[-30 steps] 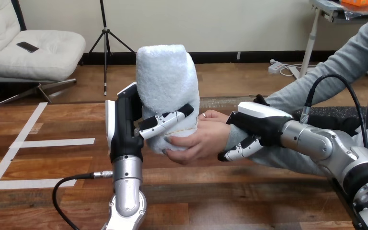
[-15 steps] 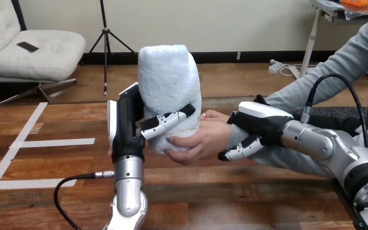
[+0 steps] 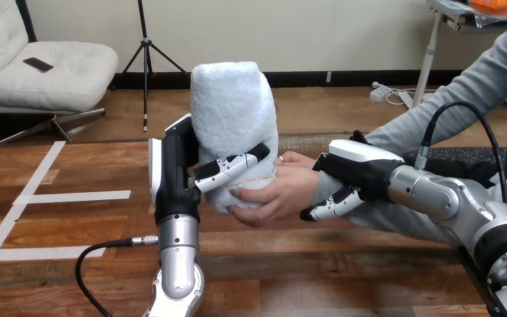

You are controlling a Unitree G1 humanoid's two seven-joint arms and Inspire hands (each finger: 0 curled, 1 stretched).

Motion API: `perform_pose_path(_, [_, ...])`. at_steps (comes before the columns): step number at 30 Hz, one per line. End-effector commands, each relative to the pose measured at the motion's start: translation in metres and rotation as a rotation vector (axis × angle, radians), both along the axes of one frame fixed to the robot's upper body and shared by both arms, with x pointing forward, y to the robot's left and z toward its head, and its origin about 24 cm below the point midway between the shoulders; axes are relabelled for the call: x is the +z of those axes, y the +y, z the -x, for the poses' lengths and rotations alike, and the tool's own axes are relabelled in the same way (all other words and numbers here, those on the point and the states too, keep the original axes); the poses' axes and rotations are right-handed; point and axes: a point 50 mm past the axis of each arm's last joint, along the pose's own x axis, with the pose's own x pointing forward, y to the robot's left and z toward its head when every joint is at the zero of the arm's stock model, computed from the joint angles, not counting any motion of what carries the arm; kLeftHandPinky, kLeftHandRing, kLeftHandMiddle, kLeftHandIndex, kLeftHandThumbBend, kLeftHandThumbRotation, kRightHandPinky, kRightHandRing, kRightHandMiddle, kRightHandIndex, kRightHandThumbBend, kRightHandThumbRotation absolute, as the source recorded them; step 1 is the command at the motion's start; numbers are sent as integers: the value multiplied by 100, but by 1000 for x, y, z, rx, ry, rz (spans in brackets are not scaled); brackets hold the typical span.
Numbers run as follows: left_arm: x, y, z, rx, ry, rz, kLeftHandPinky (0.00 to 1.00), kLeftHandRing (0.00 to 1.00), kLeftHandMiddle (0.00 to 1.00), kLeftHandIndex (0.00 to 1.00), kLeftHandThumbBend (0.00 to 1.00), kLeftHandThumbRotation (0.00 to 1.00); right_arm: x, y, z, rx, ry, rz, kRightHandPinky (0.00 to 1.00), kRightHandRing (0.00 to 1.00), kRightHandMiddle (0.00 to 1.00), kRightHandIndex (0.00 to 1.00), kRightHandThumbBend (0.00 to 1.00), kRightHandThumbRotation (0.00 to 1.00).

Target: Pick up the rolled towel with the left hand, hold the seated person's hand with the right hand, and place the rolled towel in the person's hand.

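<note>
A pale blue rolled towel stands upright above the table's middle. My left hand is shut on its lower part, thumb across the front. The person's hand reaches in from the right and cups the towel's base, its fingers curled under and against it. My right hand is shut on the person's wrist, fingers curled round it from above and below.
The wooden table carries white tape stripes at its left. The person's grey sleeve runs in from the upper right, above my right forearm.
The towel and my left hand have shifted very slightly to the right, toward the person's hand. My right hand has stayed put.
</note>
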Motion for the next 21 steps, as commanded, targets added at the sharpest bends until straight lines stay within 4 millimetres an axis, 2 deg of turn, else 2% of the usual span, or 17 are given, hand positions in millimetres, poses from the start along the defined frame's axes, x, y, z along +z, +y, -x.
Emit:
perform_pose_path(1, [22, -34, -10, -143, -75, -9, 31, 34, 40, 41, 57, 0, 91, 38, -31, 99, -295, -114, 23, 27, 31, 33, 54, 34])
perform_pose_path(15, [20, -31, -9, -160, -60, 12, 31, 35, 40, 42, 57, 0, 90, 37, -31, 101, -295, -110, 24, 28, 32, 34, 54, 35])
perform_pose_path(17, [19, -30, -9, -171, -46, 22, 33, 39, 45, 45, 60, 0, 90, 37, -31, 99, -293, -109, 24, 28, 32, 34, 54, 35])
perform_pose_path(21, [17, -29, -9, -188, -27, 46, 38, 47, 55, 57, 70, 17, 90, 37, -32, 93, -289, -103, 24, 28, 32, 34, 54, 35])
